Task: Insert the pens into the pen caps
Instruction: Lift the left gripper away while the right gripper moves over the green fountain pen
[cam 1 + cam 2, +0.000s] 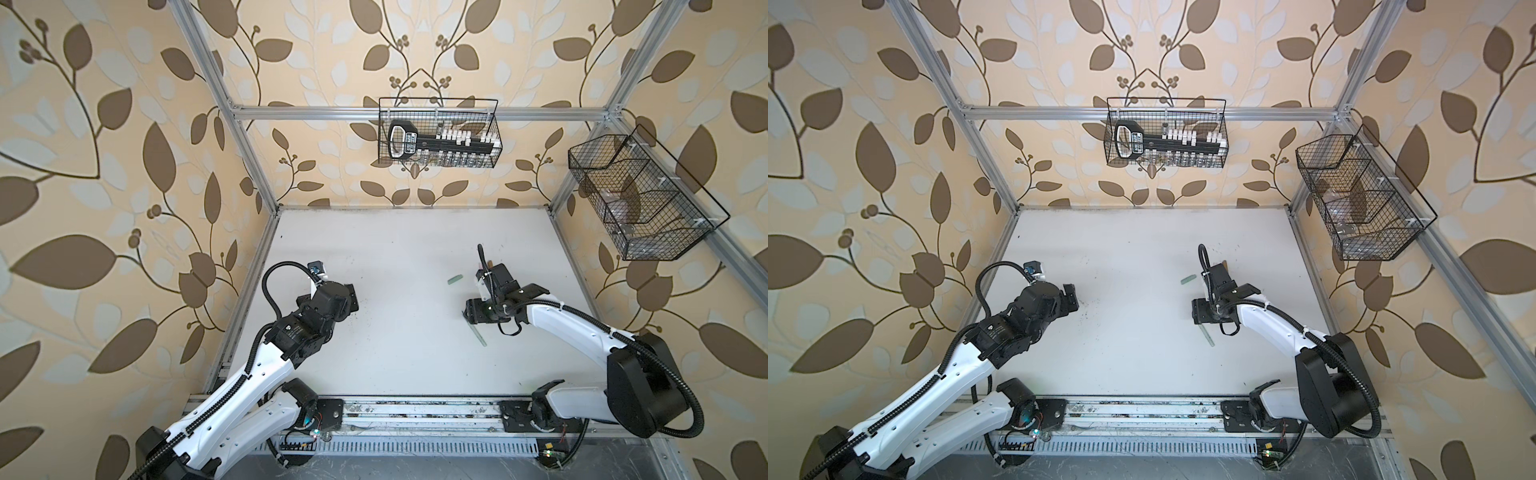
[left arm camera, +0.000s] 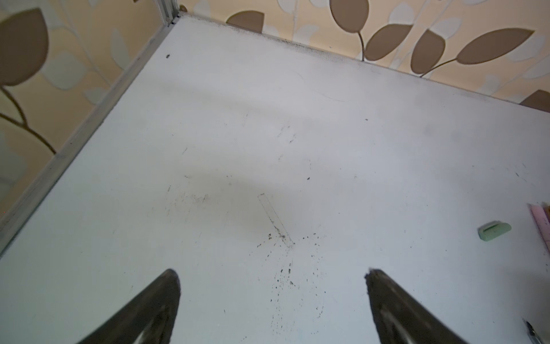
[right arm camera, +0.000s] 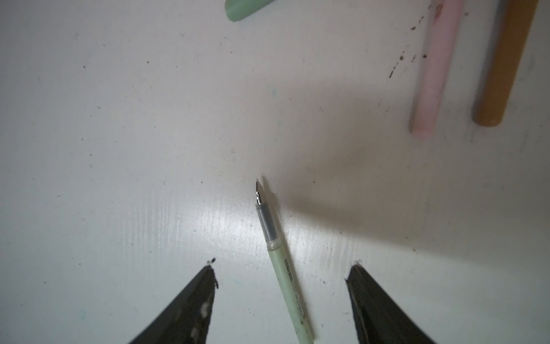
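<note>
A green pen (image 3: 292,295) lies between open jaws

The right gripper (image 3: 282,268) has its jaws apart. The green pen lies flat on the white table (image 3: 119,119) between them, touching neither jaw (its pointed tip sticks out past them). The green cap (image 3: 244,7) lies well ahead of the jaws. The pink pen (image 3: 431,74) and the brown pen (image 3: 503,65) lie side by side, ahead and off to one side. The left gripper (image 2: 272,273) has its jaws wide apart too, over the table.
</note>
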Robot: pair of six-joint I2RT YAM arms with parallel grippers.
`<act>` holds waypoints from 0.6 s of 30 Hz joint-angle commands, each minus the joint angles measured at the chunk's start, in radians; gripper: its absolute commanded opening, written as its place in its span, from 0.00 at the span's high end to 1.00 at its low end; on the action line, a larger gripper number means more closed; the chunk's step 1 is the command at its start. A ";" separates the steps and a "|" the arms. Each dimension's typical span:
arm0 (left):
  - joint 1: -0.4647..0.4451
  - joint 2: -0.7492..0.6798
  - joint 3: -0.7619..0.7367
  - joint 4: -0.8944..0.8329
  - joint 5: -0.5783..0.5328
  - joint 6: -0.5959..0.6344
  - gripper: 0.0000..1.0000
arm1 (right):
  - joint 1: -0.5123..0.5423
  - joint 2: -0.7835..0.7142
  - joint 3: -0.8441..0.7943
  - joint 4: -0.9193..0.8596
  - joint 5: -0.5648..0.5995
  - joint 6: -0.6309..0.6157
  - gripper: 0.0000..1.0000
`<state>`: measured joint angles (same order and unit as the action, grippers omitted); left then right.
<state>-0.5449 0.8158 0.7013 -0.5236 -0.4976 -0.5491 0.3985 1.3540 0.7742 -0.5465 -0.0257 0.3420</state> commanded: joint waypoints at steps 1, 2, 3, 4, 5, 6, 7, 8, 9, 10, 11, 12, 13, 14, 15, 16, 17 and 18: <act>0.029 0.031 0.002 0.094 0.104 0.038 0.01 | -0.009 0.015 0.006 0.014 0.008 -0.032 0.27; 0.035 0.046 0.008 0.101 0.123 0.044 0.01 | -0.015 0.014 -0.003 0.027 -0.006 -0.031 0.27; 0.040 0.063 0.016 0.102 0.143 0.049 0.01 | -0.023 0.017 -0.013 0.042 -0.024 -0.031 0.27; 0.040 0.080 0.026 0.100 0.154 0.050 0.01 | -0.028 0.020 -0.018 0.051 -0.035 -0.031 0.27; 0.041 0.091 0.033 0.097 0.162 0.049 0.01 | -0.030 0.024 -0.022 0.057 -0.039 -0.032 0.27; 0.042 0.100 0.036 0.101 0.170 0.048 0.01 | -0.030 0.032 -0.021 0.057 -0.037 -0.033 0.27; 0.041 0.105 0.037 0.102 0.177 0.047 0.01 | -0.030 0.040 -0.020 0.056 -0.039 -0.034 0.27; 0.041 0.107 0.035 0.107 0.186 0.043 0.01 | -0.030 0.045 -0.021 0.054 -0.046 -0.035 0.27; 0.042 0.109 0.033 0.109 0.197 0.042 0.01 | -0.029 0.052 -0.021 0.050 -0.056 -0.037 0.27; 0.040 0.112 0.034 0.109 0.205 0.039 0.01 | -0.028 0.055 -0.021 0.040 -0.060 -0.034 0.27; 0.041 0.114 0.035 0.107 0.210 0.036 0.01 | -0.024 0.055 -0.024 0.033 -0.063 -0.029 0.27; 0.042 0.115 0.035 0.103 0.213 0.033 0.01 | -0.019 0.053 -0.031 0.027 -0.061 -0.021 0.27; 0.042 0.116 0.033 0.101 0.215 0.032 0.01 | -0.012 0.049 -0.039 0.022 -0.063 -0.011 0.27; 0.042 0.117 0.032 0.098 0.217 0.032 0.01 | -0.006 0.044 -0.048 0.017 -0.067 -0.003 0.27; 0.042 0.115 0.030 0.096 0.217 0.032 0.01 | 0.002 0.039 -0.056 0.010 -0.067 0.006 0.27; 0.041 0.115 0.028 0.095 0.218 0.032 0.01 | 0.006 0.031 -0.064 0.002 -0.062 0.016 0.27; 0.040 0.114 0.027 0.095 0.220 0.033 0.01 | 0.009 0.023 -0.073 -0.001 -0.053 0.023 0.27; 0.042 0.113 0.027 0.094 0.224 0.034 0.01 | 0.012 0.016 -0.085 -0.003 -0.049 0.030 0.27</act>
<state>-0.5091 0.9344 0.7029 -0.4435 -0.2871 -0.5236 0.4004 1.3979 0.7223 -0.5102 -0.0711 0.3466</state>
